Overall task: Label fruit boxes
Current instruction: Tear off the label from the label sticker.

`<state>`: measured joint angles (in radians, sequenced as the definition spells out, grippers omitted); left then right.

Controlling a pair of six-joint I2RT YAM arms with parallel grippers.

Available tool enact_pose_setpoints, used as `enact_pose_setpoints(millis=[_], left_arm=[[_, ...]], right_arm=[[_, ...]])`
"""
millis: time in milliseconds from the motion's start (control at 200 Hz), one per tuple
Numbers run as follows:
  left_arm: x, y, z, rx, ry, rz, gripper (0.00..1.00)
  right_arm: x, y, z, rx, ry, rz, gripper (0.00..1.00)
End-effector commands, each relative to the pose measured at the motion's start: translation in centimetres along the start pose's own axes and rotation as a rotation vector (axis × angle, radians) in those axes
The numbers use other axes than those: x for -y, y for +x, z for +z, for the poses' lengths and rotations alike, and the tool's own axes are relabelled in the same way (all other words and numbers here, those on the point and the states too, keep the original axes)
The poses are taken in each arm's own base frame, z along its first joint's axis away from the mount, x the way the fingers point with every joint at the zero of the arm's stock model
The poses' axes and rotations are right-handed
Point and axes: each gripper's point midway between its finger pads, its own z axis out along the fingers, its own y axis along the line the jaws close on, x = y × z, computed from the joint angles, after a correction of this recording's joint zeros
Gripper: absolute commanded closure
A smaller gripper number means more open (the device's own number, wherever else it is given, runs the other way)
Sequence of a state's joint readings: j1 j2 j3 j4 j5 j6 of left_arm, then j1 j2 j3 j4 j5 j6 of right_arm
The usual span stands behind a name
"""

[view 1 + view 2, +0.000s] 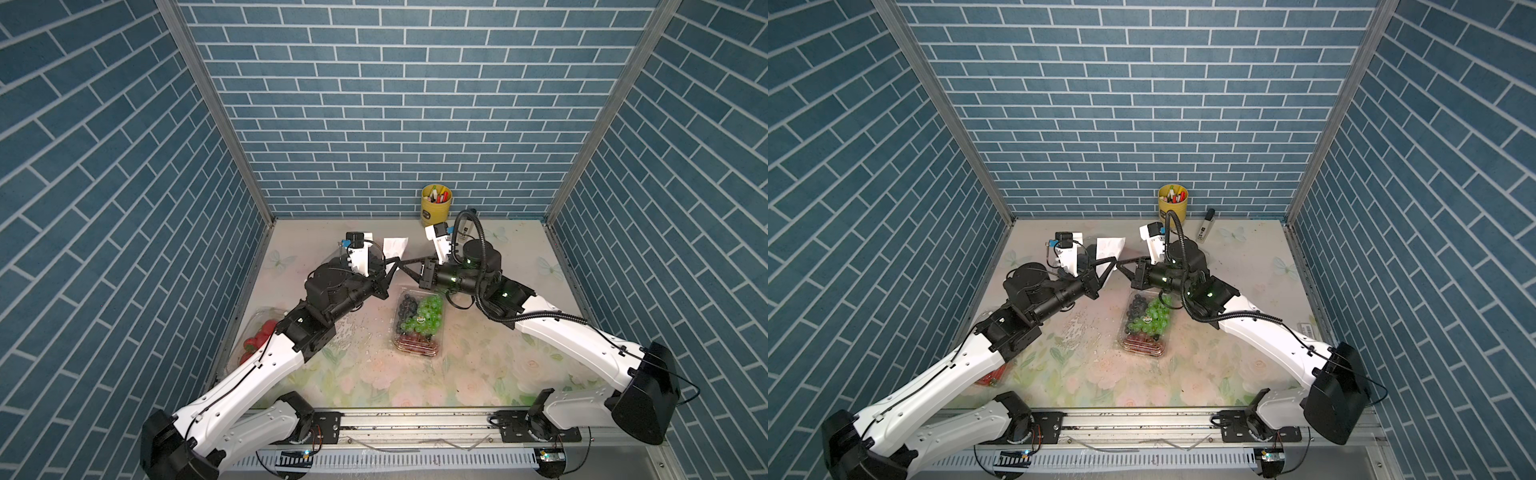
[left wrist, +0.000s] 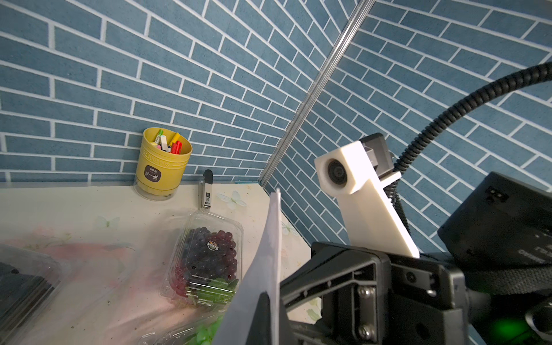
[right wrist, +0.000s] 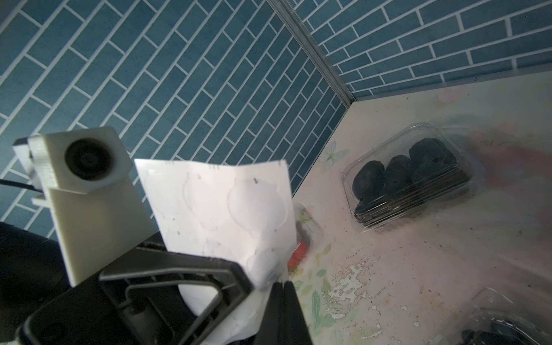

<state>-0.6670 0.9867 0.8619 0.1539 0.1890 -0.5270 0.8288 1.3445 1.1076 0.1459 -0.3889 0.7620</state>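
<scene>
**Both Grippers on the Sticker Sheet, Every Lid Bare**

Held the white sticker sheet [image 1: 395, 247] aloft just past the middle of the surface [image 1: 478, 374], toward 12 o'clock, in the left gripper [image 1: 395, 262], fingers [image 2: 263, 316] clamped on its lower edge. Met it tip to tip with the right gripper [image 1: 406, 268] from the 3 o'clock side, fingers [image 3: 277, 313] pressed together at the sheet's near corner, right where a round sticker looked to be curling up. Could not tell whether sticker or backing sat in that pinch.

Found the fruit boxes spread around the action. Spotted the mixed-grape box [image 1: 417, 328] dead centre, just to the 6 o'clock side of the meeting tips. Picked out the strawberry box [image 1: 257, 336] at 9 o'clock, half hidden under the left arm. Caught the black-berry box [image 3: 409, 179] up around 10 o'clock in the right wrist view. Placed the purple-grape box [image 2: 206, 260] toward 1 o'clock, covered by the right arm in both top views, its far end just short of a marker [image 1: 1204, 226] lying near the yellow pen cup [image 1: 436, 203].

Saw no white label on any lid in view, only a small dark brand sticker on each grape box. Made out several sticker outlines on the sheet. Judged the job barely begun: one peel in hand, then four lids to dress.
</scene>
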Motion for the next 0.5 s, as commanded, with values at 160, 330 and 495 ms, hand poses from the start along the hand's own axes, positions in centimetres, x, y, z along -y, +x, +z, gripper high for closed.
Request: enact_pose_setpoints(millis=[160, 330, 495], left_arm=[[-0.1, -2.4, -1.5, 0.049, -0.052, 0.050, 1.00], [-1.9, -3.4, -2.4, 0.061, -0.150, 0.099, 1.00], [-6.4, -4.6, -3.1, 0.078, -0.348, 0.135, 1.00]], right_arm=[[2.5, 1.2, -1.0, -0.004, 0.080, 0.008, 1.00], [3.2, 1.1, -2.3, 0.013, 0.111, 0.002, 1.00], [4.2, 1.1, -3.6, 0.019, 0.156, -0.014, 1.00]])
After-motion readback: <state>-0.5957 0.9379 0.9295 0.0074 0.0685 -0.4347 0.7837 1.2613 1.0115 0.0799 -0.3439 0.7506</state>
